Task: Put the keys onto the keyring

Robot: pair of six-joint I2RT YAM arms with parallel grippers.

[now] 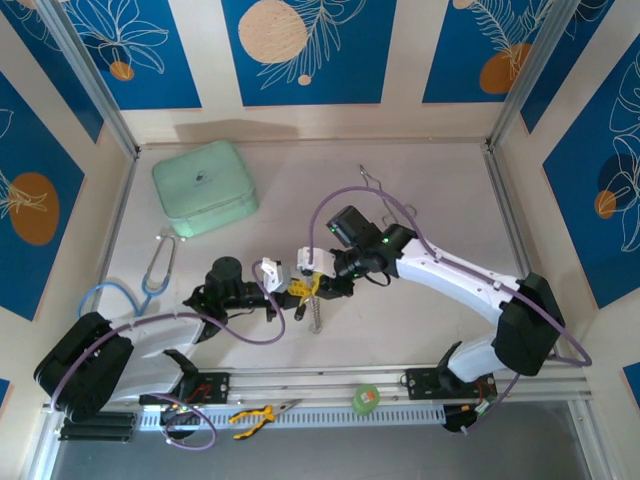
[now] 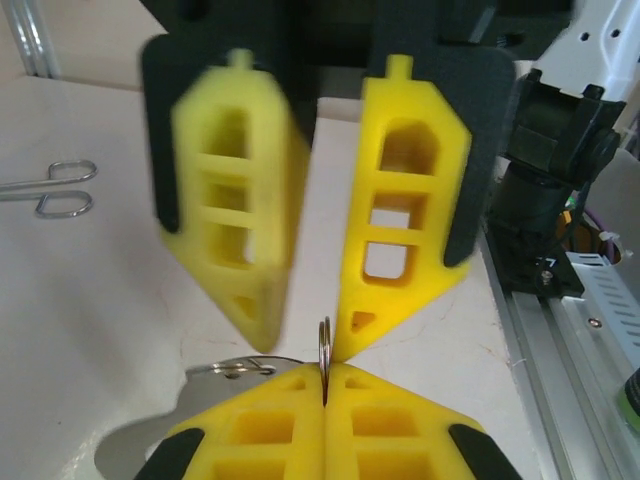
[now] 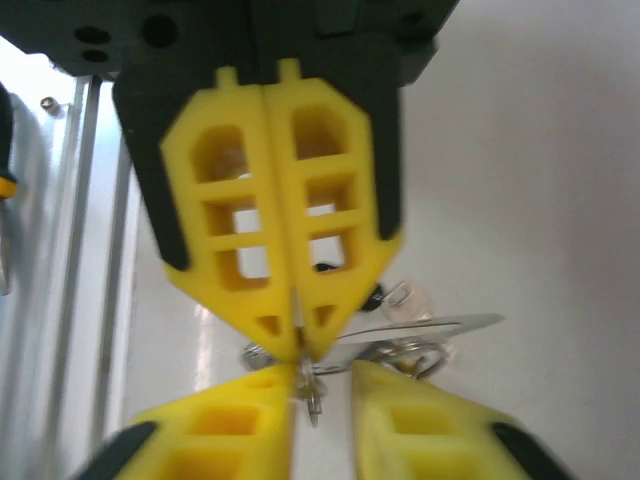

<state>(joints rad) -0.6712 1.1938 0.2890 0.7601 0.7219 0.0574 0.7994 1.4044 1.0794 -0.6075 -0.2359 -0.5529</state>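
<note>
Currently the left gripper (image 2: 325, 375) is pinching the keyring (image 2: 325, 345) edge-on between closed fingertips, near table centre. The right gripper (image 2: 300, 340) is facing it from 3 o'clock in the top view, jaws standing apart, tips just beside the ring. The link chain (image 1: 315, 318) is hanging at 6 o'clock. A key blade (image 3: 430, 325) is lying at 3 o'clock of the pinch in the right wrist view.

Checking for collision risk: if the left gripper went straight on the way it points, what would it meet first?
Most likely the right gripper, open and facing it tip to tip just beyond the keyring the left gripper pinches; depth is unclear.
</note>
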